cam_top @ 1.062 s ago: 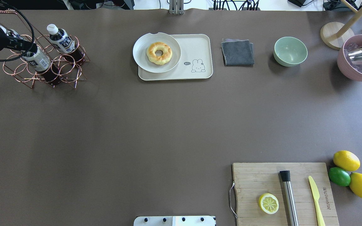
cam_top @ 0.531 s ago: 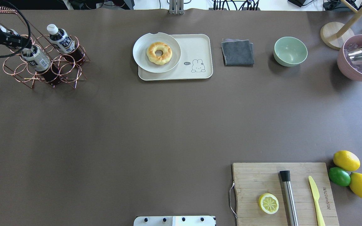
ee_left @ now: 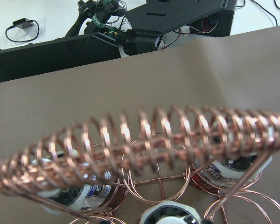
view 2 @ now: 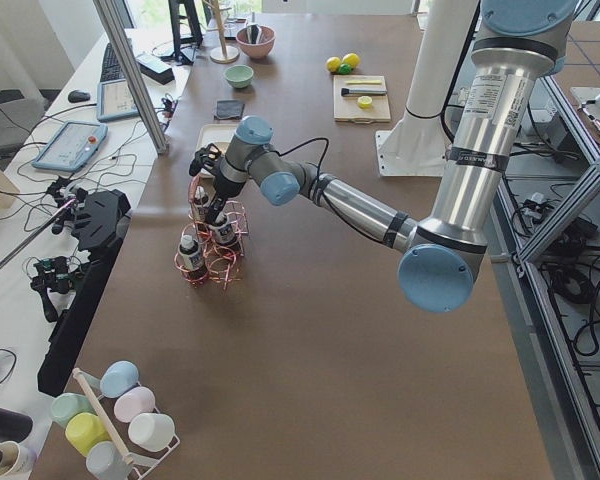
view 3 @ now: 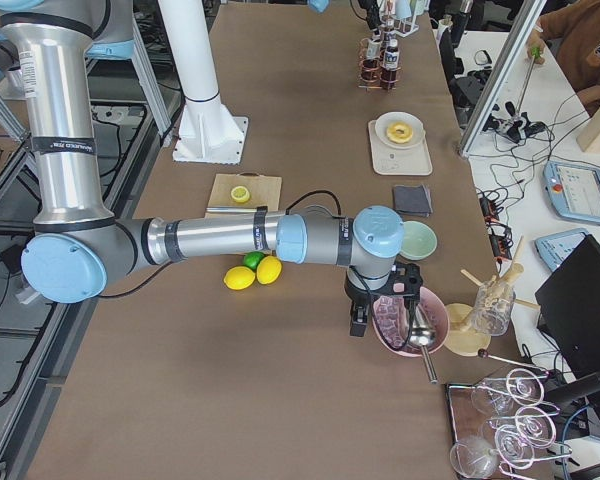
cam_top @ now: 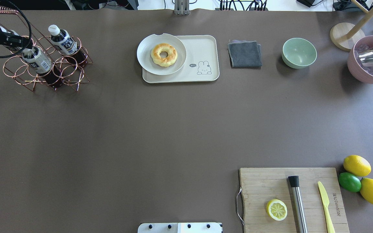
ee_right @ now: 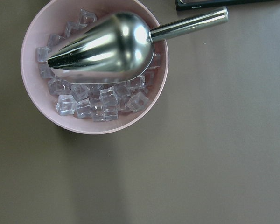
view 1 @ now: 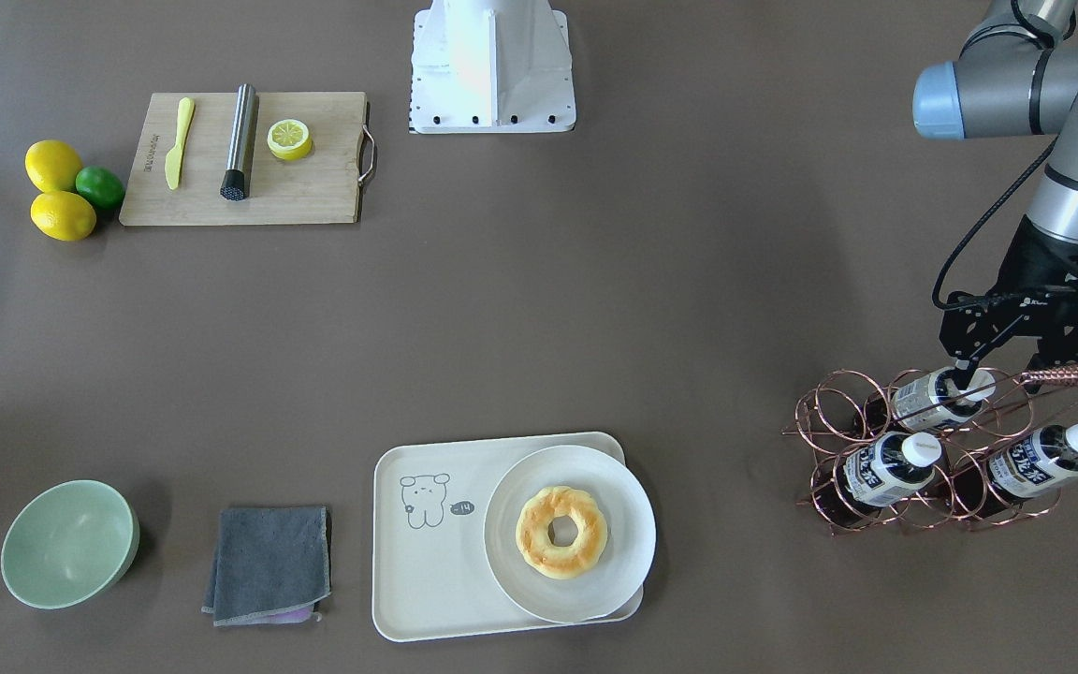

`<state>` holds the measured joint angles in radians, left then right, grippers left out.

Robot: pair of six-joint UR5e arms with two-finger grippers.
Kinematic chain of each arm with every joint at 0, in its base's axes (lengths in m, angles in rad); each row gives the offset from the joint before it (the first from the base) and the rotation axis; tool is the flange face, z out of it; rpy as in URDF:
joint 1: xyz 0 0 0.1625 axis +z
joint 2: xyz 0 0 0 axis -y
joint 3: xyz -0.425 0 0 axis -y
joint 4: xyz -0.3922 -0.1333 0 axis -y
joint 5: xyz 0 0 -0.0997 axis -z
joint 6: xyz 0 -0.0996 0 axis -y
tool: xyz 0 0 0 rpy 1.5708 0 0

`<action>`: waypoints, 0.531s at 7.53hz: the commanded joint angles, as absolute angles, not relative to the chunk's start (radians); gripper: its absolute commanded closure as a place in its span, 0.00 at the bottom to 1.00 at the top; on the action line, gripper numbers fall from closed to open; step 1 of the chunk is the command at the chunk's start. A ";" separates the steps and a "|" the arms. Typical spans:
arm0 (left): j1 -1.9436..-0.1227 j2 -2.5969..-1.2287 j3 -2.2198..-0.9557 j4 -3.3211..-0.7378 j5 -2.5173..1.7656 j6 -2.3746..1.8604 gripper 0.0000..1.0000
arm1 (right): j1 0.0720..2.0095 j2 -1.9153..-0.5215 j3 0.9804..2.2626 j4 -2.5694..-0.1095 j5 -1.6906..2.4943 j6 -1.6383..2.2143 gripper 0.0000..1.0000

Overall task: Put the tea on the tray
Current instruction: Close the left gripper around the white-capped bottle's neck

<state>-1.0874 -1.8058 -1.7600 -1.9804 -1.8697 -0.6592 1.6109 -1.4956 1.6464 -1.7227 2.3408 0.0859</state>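
Note:
Three tea bottles lie in a copper wire rack (cam_top: pixel 73 82) at the table's far left. My left gripper (view 1: pixel 997 367) hangs over the tea (view 1: pixel 927 391) nearest the robot, its fingers apart at the white cap, part open. In the overhead view that tea (cam_top: pixel 40 63) shows just past the left gripper (cam_top: pixel 28 45). The left wrist view shows the cap (ee_left: pixel 170 215) at its bottom edge, under the rack's coiled handle. The cream tray (cam_top: pixel 202 48) sits at the far middle, bearing a white plate (cam_top: pixel 146 61) with a doughnut. My right gripper (view 3: pixel 380 300) hovers by the pink ice bowl, open.
Right of the tray lie a grey cloth (cam_top: pixel 244 54) and a green bowl (cam_top: pixel 299 52). A pink bowl (cam_top: pixel 356 69) of ice with a metal scoop stands at the far right. A cutting board (cam_top: pixel 264 184) with a lemon half, muddler and knife is near right, beside whole lemons and a lime.
My left gripper has barely moved and still hovers at the cap of the tea below it. The bottles stay in the rack.

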 commanded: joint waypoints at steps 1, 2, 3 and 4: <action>-1.083 -1.809 -1.749 -1.994 -1.870 -0.666 0.29 | 1.611 -1.496 1.647 -1.723 2.341 0.086 0.00; -1.081 -1.813 -1.749 -1.994 -1.871 -0.669 0.29 | 1.611 -1.496 1.646 -1.723 2.341 0.084 0.00; -1.075 -1.818 -1.749 -2.000 -1.871 -0.672 0.29 | 1.611 -1.494 1.644 -1.723 2.339 0.084 0.00; -1.075 -1.816 -1.750 -2.002 -1.876 -0.672 0.29 | 1.611 -1.494 1.644 -1.723 2.339 0.084 0.00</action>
<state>-1.0789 -1.8143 -1.7494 -1.9968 -1.8714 -0.6695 1.6107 -1.4948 1.6455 -1.7227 2.3402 0.0847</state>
